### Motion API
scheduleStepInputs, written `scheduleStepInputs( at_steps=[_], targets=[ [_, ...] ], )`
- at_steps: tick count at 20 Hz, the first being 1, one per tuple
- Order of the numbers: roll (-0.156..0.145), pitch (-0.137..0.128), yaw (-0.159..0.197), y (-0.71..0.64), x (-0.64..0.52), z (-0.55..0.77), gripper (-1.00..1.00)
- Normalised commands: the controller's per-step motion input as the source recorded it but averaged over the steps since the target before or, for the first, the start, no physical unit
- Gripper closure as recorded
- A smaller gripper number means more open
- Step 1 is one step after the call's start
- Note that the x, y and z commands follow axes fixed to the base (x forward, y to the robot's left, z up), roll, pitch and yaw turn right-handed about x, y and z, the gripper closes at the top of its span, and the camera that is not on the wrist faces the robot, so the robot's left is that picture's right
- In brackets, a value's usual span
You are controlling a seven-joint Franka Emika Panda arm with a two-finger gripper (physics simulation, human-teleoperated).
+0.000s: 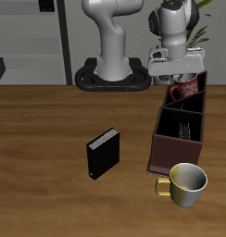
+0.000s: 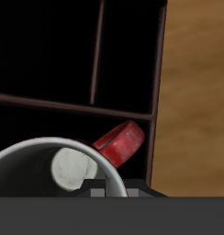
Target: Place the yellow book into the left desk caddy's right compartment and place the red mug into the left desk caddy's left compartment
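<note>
Claw grips the red mug over the left desk caddy; no writing legible.

A brown wooden table with visible grain carries several things. A long dark maroon-brown open-topped desk caddy stands on it. Just beside the caddy's end, nearer the table's front edge, stands a white mug with a yellow handle. A black book stands upright on the table, well apart from the caddy.
</note>
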Motion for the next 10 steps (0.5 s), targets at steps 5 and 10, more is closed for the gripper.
scheduleStepInputs(
  at_steps=[5, 10],
  targets=[
    [0.004, 0.012, 0.011, 0.04, 0.01, -0.08, 1.00],
    [-0.004, 0.029, 0.010, 0.01, 0.06, -0.12, 1.00]
  ],
)
